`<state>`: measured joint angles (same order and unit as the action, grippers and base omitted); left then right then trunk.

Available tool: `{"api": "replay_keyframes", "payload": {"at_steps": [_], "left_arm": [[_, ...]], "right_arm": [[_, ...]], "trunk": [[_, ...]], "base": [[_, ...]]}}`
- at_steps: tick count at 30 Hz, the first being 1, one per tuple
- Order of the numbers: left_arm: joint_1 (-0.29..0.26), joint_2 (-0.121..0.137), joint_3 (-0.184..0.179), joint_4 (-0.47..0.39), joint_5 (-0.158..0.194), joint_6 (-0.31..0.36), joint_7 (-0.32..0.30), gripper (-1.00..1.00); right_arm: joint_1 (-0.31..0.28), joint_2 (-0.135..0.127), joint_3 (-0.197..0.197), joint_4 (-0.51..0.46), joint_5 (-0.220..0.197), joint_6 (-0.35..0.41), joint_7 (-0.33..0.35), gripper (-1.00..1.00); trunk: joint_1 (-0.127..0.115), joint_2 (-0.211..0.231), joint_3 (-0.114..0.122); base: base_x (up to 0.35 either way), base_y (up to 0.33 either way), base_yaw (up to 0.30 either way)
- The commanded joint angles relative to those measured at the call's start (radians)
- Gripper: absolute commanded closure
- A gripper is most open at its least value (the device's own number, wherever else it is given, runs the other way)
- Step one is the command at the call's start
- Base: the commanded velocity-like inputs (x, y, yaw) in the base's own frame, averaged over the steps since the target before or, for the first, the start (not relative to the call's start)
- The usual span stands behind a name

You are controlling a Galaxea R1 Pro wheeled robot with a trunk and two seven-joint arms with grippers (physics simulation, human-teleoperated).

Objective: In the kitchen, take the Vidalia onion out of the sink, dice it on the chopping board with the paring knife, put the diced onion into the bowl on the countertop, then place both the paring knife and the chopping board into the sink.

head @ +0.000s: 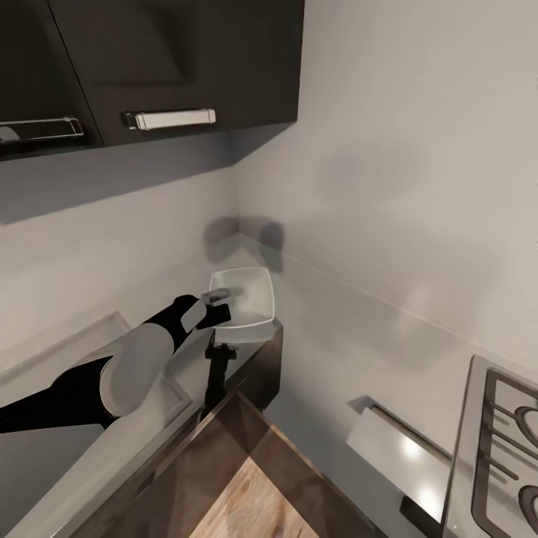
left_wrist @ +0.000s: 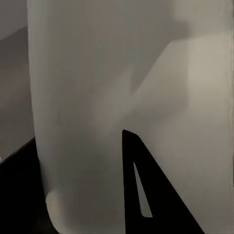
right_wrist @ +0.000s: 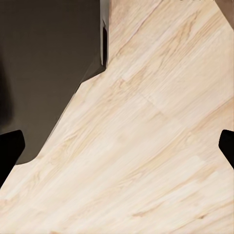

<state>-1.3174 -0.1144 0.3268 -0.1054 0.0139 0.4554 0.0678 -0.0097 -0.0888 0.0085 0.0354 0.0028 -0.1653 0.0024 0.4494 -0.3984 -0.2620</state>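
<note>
One bowl (head: 246, 302) is sitting at the end of the countertop (head: 90, 441), tight in the corner where two white walls (head: 388, 164) are meeting; its near side is over the countertop. The left gripper (head: 213, 306) is reaching over the bowl's near-left rim, but whether it is gripping the rim cannot be told. In the left wrist view one dark finger (left_wrist: 146, 190) is lying against the bowl's pale inside (left_wrist: 107, 97). Dark upper cabinets (head: 149, 60) with two chrome handles are hanging above. Wood floor (head: 246, 493) is lying open between the counter and a hob (head: 501, 448) at right. In the right wrist view the right gripper's (right_wrist: 117, 146) fingertips (right_wrist: 9, 151) are standing wide apart over floor (right_wrist: 146, 146), holding nothing.
</note>
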Motion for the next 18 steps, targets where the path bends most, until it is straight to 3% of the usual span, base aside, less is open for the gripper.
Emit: {"api": "replay_keyframes", "payload": {"at_steps": [1, 18], "left_arm": [[0.0, -0.001, 0.005, -0.002, -0.005, 0.006, 0.006, 1.0], [0.0, 0.001, 0.009, -0.016, -0.006, -0.06, 0.002, 1.0]], "right_arm": [[-0.001, 0.0, 0.001, 0.003, 0.0, -0.007, 0.001, -1.0], [-0.001, 0.0, 0.001, 0.003, 0.0, -0.007, 0.0, -1.0]], "trunk": [[0.001, -0.002, 0.0], [0.001, -0.002, 0.027]], "base": [[0.0, 0.0, 0.0], [0.0, 0.0, 0.0]]}}
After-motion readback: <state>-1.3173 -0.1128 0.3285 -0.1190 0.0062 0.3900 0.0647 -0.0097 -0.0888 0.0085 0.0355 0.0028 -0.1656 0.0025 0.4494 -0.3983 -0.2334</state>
